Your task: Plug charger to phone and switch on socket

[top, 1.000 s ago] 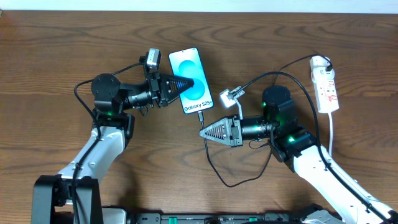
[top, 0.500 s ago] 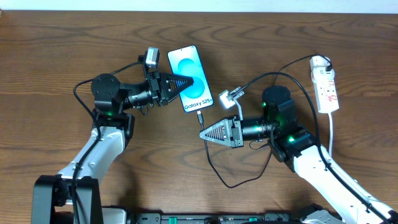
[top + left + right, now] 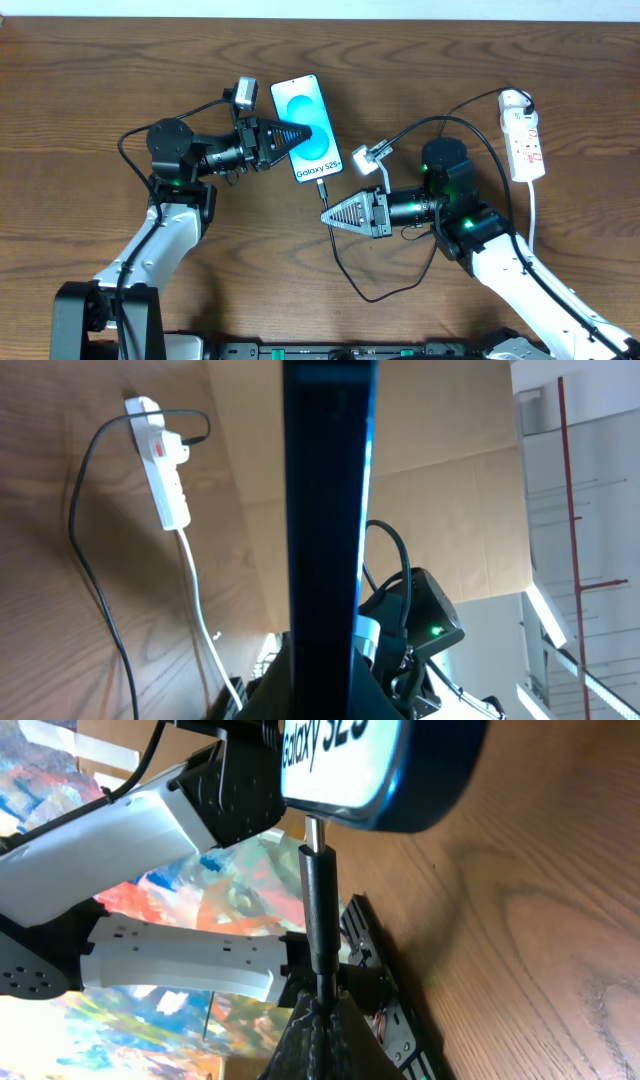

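Observation:
The phone (image 3: 308, 128) is held up above the table, screen up, reading "Galaxy S25+". My left gripper (image 3: 312, 133) is shut on the phone's sides; the left wrist view shows its dark edge (image 3: 328, 510) between the fingers. My right gripper (image 3: 327, 216) is shut on the black charger cable (image 3: 345, 270) just below the phone. In the right wrist view the plug tip (image 3: 314, 835) meets the phone's bottom edge (image 3: 400, 780), its metal end still showing. The white socket strip (image 3: 524, 135) lies at the far right, with the charger's white plug head (image 3: 513, 99) at its top end.
The black cable loops over the table in front of the right arm and arcs back to the strip. The strip's white cord (image 3: 535, 215) runs toward the front edge. The strip also shows in the left wrist view (image 3: 165, 465).

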Motion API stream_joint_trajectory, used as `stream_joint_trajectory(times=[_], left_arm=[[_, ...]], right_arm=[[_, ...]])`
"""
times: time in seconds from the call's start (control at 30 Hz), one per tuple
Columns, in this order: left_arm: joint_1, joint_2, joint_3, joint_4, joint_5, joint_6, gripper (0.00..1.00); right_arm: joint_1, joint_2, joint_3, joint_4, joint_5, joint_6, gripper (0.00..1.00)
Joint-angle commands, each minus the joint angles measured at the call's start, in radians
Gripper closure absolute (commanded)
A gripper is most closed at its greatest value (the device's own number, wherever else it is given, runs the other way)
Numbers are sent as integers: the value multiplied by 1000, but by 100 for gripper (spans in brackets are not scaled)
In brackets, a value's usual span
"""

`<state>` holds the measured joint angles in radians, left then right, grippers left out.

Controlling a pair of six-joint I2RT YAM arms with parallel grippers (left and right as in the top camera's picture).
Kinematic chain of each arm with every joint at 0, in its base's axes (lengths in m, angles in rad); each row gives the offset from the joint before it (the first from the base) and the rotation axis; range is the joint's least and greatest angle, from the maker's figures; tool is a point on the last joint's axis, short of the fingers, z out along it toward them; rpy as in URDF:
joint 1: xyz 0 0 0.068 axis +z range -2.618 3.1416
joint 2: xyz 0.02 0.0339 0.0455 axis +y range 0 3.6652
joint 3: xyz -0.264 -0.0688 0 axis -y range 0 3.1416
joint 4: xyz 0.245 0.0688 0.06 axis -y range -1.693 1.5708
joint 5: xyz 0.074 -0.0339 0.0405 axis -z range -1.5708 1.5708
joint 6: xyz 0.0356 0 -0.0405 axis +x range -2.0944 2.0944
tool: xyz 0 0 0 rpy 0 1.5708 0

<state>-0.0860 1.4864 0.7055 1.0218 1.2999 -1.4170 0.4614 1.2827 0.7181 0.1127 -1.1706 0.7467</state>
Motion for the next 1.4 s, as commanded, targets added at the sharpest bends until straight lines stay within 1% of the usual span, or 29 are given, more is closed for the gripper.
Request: stream_joint_trajectory(times=[0.0, 0.23, 0.9, 1.37], left_arm=[[3, -3, 14, 16, 8, -18, 93], [3, -3, 14, 16, 3, -29, 93], [3, -3, 14, 16, 54, -24, 93], [5, -3, 14, 16, 35, -16, 93]], right_arm=[[11, 6, 2, -3, -10, 2, 99], [11, 6, 2, -4, -11, 1, 99], [11, 6, 2, 0, -5, -21, 99], [11, 6, 1, -2, -2, -46, 99]])
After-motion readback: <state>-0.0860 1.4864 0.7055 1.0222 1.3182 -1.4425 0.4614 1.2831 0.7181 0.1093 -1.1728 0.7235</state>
